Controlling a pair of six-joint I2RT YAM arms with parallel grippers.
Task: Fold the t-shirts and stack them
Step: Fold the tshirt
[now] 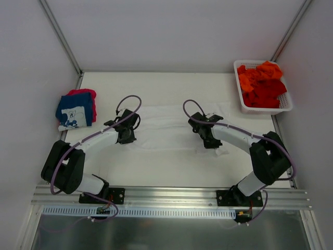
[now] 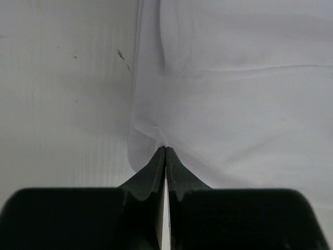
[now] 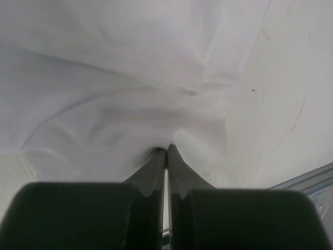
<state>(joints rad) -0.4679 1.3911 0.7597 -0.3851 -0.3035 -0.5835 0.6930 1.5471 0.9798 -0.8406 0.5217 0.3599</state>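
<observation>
A plain white t-shirt (image 1: 166, 127) lies spread across the middle of the table between my two arms. My left gripper (image 1: 126, 136) is shut on its left near edge; in the left wrist view (image 2: 165, 148) the cloth (image 2: 234, 104) puckers at the closed tips. My right gripper (image 1: 212, 143) is shut on its right near edge; in the right wrist view (image 3: 166, 148) the cloth (image 3: 114, 104) bunches in folds at the tips. A folded navy t-shirt with white print (image 1: 75, 110) lies on a pink-red one (image 1: 86, 94) at the far left. Orange and red t-shirts (image 1: 263, 83) fill the basket.
A white plastic lattice basket (image 1: 243, 105) stands at the back right corner. White walls close the table at the back and sides. The metal rail (image 1: 166, 195) with the arm bases runs along the near edge.
</observation>
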